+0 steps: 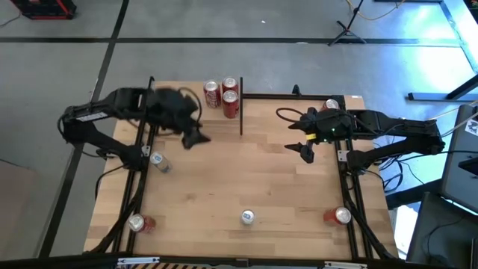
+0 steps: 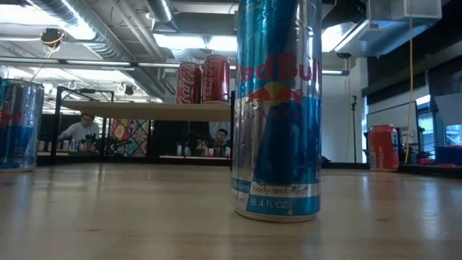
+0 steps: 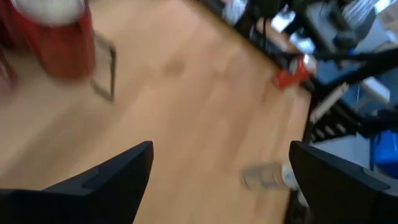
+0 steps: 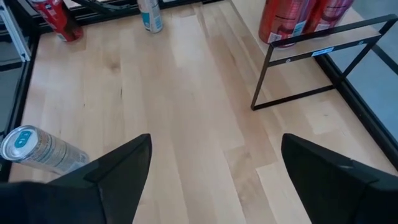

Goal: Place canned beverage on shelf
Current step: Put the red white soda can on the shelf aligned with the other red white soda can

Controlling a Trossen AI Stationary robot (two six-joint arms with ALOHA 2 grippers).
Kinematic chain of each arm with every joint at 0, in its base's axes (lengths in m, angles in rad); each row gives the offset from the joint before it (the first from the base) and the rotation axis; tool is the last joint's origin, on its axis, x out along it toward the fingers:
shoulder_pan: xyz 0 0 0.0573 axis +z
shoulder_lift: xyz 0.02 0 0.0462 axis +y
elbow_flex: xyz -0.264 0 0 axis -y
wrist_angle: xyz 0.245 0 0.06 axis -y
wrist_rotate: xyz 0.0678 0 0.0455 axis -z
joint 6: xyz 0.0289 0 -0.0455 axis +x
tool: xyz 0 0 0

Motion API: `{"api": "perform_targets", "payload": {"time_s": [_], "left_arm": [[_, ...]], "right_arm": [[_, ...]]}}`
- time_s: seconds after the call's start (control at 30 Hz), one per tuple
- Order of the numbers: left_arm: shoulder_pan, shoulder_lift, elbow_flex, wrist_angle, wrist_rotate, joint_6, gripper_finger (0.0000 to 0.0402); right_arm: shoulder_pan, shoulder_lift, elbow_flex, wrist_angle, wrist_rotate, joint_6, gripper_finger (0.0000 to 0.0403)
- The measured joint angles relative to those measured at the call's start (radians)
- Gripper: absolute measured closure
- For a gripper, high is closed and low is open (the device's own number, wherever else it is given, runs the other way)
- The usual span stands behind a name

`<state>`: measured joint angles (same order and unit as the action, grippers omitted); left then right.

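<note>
Filling the low view, a blue can stands up front; red cans stand on the shelf behind. Overhead, left gripper and right gripper hover open, empty, beside that shelf.

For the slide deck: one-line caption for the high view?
Three red cans stand on the shelf; open left gripper beside it.

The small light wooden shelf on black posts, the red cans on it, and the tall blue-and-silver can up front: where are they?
Light wooden shelf (image 2: 144,110), low view, front edge of board.
Red cans (image 2: 203,81), low view, where the pair meet.
Blue-and-silver can (image 2: 278,115), low view, printed side.
</note>
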<state>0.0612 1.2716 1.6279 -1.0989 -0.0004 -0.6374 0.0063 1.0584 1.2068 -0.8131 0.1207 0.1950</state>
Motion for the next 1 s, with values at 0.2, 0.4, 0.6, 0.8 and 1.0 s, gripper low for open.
{"api": "perform_targets", "payload": {"time_s": [0.2,0.4,0.6,0.8,1.0], "left_arm": [[-0.23,0.005,-0.001,-0.145,-0.072,-0.286,0.0037],[-0.426,0.037,-0.001,-0.267,-0.085,-0.607,0.0037],[-0.58,0.102,-0.001,-0.348,-0.012,-0.863,0.0037],[-0.73,0.163,-0.001,-0.374,0.063,-0.986,0.0037],[-0.87,0.212,-0.001,-0.447,0.113,-1.138,0.0037]], "right_arm": [[0.0,0.0,0.0,0.0,-0.001,-0.027,0.0056],[0.0,0.0,0.0,0.002,-0.001,-0.071,0.0056],[0.0,0.0,0.0,0.002,-0.001,-0.074,0.0056],[0.0,0.0,0.0,0.003,-0.015,-0.102,0.0056],[0.0,0.0,0.0,0.002,-0.035,-0.126,0.0056]]}}
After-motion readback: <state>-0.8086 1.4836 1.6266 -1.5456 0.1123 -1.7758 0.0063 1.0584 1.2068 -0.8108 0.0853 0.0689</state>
